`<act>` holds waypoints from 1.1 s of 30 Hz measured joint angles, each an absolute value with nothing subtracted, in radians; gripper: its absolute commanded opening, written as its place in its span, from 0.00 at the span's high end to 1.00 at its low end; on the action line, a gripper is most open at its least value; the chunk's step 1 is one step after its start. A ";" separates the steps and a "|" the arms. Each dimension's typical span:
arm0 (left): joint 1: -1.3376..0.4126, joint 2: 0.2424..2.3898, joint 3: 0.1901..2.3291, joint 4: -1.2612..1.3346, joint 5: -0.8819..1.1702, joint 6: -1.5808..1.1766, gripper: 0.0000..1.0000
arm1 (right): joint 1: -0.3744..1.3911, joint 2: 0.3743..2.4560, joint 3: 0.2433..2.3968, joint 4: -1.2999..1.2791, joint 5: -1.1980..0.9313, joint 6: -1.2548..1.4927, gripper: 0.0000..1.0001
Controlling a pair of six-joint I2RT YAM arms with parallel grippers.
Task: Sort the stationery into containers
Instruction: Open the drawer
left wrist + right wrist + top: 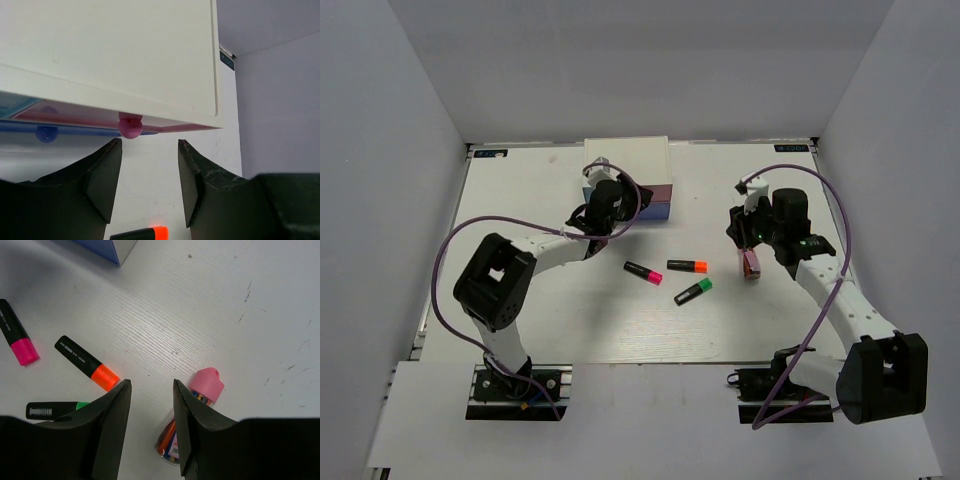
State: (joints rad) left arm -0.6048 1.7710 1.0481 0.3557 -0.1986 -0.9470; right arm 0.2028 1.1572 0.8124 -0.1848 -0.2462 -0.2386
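The white chest (626,160) stands at the back, with a light blue drawer (15,106), a pink drawer (655,191) and a dark blue drawer (657,210). My left gripper (603,216) is open and empty just in front of the pink drawer's knob (130,127). Three black highlighters lie mid-table, capped pink (643,272), orange (687,265) and green (692,291). My right gripper (749,243) is open and empty above a small clear case with a pinkish cap (751,264). That case (206,384) lies below the right gripper's fingers (112,410). No lilac block is in view.
Grey walls close in the table (570,330) on three sides. In the right wrist view the orange-capped highlighter (85,362) lies just left of the fingers, with the green one (52,410) below it and the pink one (17,337) farther left.
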 measured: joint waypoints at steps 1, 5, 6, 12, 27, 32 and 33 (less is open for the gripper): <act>-0.604 1.771 1.052 0.355 -0.203 -0.947 0.41 | 0.202 1.154 0.811 -0.185 -0.246 -0.239 0.54; -0.604 1.784 1.080 0.336 -0.222 -0.947 0.45 | 0.202 1.149 0.807 -0.185 -0.246 -0.239 0.54; -0.604 1.790 1.090 0.332 -0.227 -0.947 0.46 | 0.202 1.149 0.807 -0.185 -0.246 -0.239 0.54; -0.603 1.813 1.117 0.309 -0.243 -0.943 0.52 | 0.202 1.149 0.807 -0.185 -0.246 -0.239 0.54; -0.601 1.847 1.150 0.284 -0.238 -0.944 0.49 | 0.196 1.149 0.802 -0.185 -0.246 -0.238 0.54; -0.602 1.875 1.164 0.276 -0.230 -0.943 0.55 | 0.196 1.149 0.802 -0.184 -0.246 -0.238 0.54; -0.602 1.877 1.166 0.274 -0.228 -0.944 0.55 | 0.196 1.149 0.802 -0.184 -0.246 -0.238 0.54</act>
State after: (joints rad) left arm -0.6018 1.8774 1.1656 0.2741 -0.2283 -0.9436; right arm 0.1955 1.1488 0.8021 -0.1844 -0.2462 -0.2379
